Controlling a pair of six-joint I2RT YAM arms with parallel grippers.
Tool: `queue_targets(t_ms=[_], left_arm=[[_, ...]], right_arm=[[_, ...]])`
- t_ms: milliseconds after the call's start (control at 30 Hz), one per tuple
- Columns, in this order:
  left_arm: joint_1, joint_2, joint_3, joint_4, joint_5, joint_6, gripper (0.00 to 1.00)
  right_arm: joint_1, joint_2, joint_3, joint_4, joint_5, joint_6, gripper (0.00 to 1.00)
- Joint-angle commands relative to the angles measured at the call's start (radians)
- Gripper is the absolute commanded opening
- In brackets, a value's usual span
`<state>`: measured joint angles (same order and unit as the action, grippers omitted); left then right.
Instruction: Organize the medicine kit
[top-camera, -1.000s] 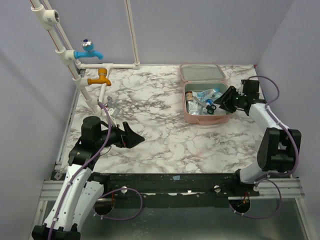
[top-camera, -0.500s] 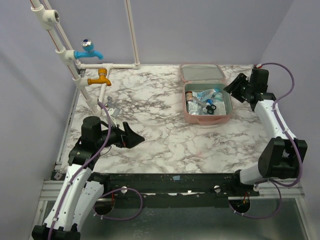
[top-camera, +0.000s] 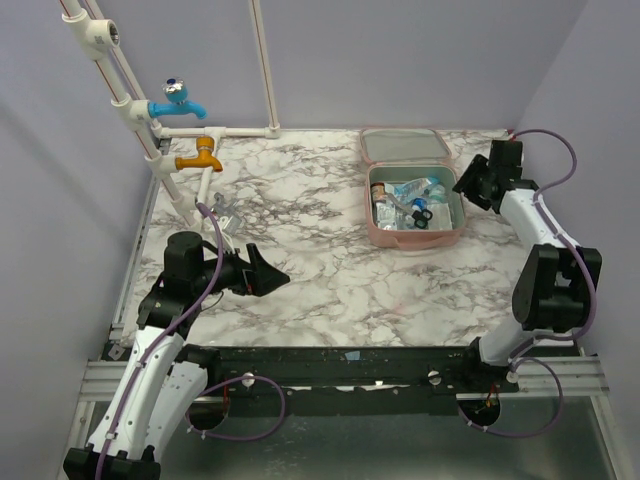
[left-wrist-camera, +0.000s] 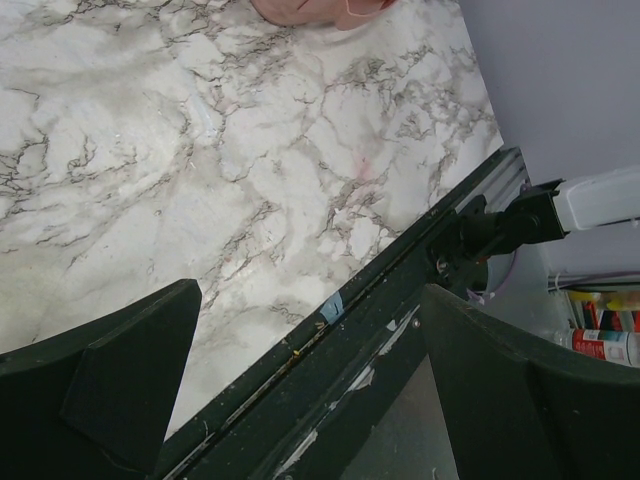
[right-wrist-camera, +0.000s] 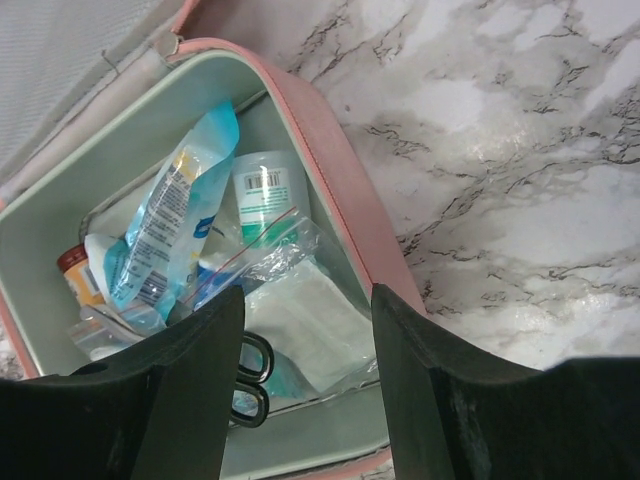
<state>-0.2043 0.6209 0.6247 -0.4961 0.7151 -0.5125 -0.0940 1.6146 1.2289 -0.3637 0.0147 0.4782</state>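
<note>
Lying open, one medicine kit (top-camera: 415, 240); left hand (left-wrist-camera: 310, 290) released, right hand (right-wrist-camera: 307, 295) released, both empty.

Matt pink medicine kit (top-camera: 414, 241) on a glossy marble-patterned table (top-camera: 330, 275).
The kit's shell looks like soft, smooth fabric with a smooth pale lining; the packets (right-wrist-camera: 168, 225) inside are shiny, crinkled plastic film; the pipes (top-camera: 265, 70) are smooth white plastic.

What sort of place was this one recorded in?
Probably a lab test cell rather than a real room: a marble-patterned tabletop boxed in by plain lilac panels, with a mock pipe rig carrying a blue tap and an orange tap.
</note>
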Motion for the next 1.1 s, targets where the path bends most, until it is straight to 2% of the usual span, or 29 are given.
queue_targets(t_ms=[0, 467, 733, 967, 1067], left_arm=[[-0.003, 0.000, -0.011, 0.021, 0.027, 0.011, 0.94], [-0.010, -0.011, -0.011, 0.024, 0.035, 0.011, 0.95], [-0.017, -0.020, -0.011, 0.023, 0.036, 0.010, 0.95], [-0.018, -0.025, -0.011, 0.024, 0.037, 0.011, 0.95], [-0.020, -0.029, -0.012, 0.025, 0.037, 0.011, 0.95]], right_arm=[[-0.006, 0.044, -0.005, -0.007, 0.048, -0.021, 0.56], [-0.005, 0.128, -0.006, -0.032, 0.089, -0.026, 0.50], [0.010, 0.135, -0.017, -0.026, 0.068, -0.039, 0.30], [0.040, 0.168, -0.004, -0.045, 0.074, -0.070, 0.01], [0.065, 0.183, 0.007, -0.059, 0.097, -0.095, 0.01]])
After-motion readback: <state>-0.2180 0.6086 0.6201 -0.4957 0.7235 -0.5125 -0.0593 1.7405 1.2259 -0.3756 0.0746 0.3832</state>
